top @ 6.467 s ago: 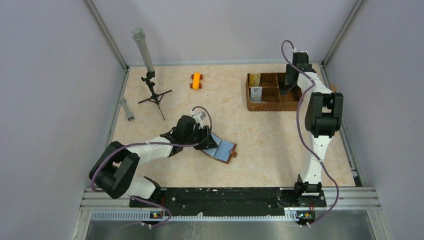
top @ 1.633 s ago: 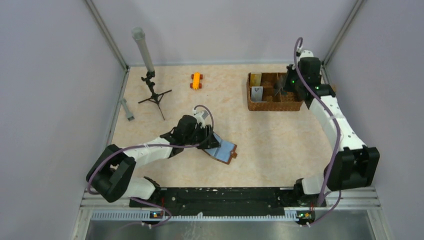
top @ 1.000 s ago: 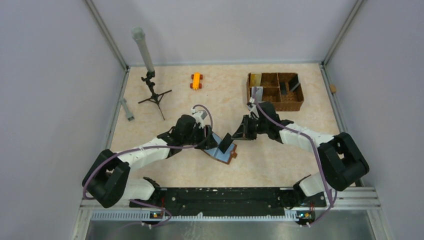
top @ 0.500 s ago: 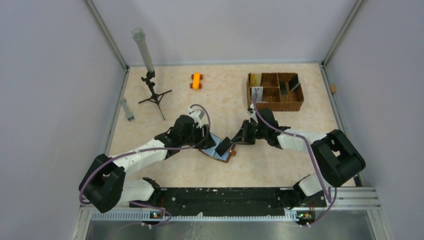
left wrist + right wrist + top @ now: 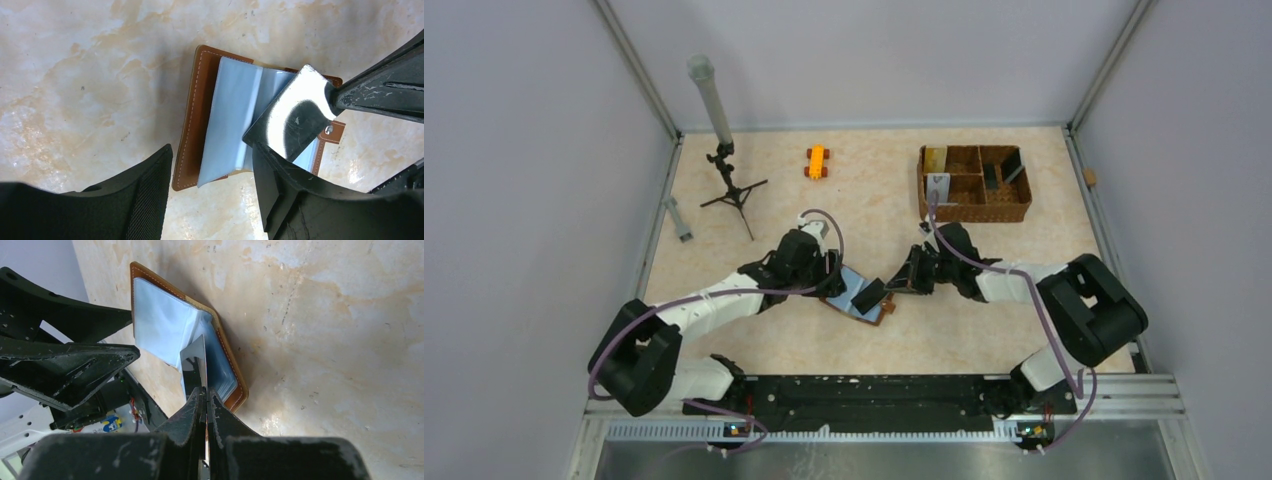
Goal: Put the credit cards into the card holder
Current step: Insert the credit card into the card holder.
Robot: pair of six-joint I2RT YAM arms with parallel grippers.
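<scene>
The card holder [image 5: 852, 298] lies open in the middle of the table, brown leather [image 5: 192, 125] with blue pockets [image 5: 160, 325]. A glossy black credit card [image 5: 292, 117] is tilted edge-down over its right half, its lower edge among the blue pockets. My right gripper [image 5: 894, 284] is shut on this card's far end [image 5: 194, 362]. My left gripper [image 5: 212, 175] hovers open just off the holder's left edge, with only a corner of a blue pocket flap between its fingers. More credit cards stand in the basket: gold [image 5: 934, 158], silver-grey [image 5: 938, 187] and black [image 5: 991, 176].
A brown woven compartmented basket [image 5: 974, 213] sits at the back right. A small black tripod with a grey tube [image 5: 724, 170] stands at the back left, with a grey cylinder [image 5: 680, 220] beside it. An orange toy [image 5: 816, 161] lies at the back middle.
My right arm has carried the black card from the basket to the open holder and lowered it a little. My left gripper's jaws have widened and drawn back slightly from the holder.
</scene>
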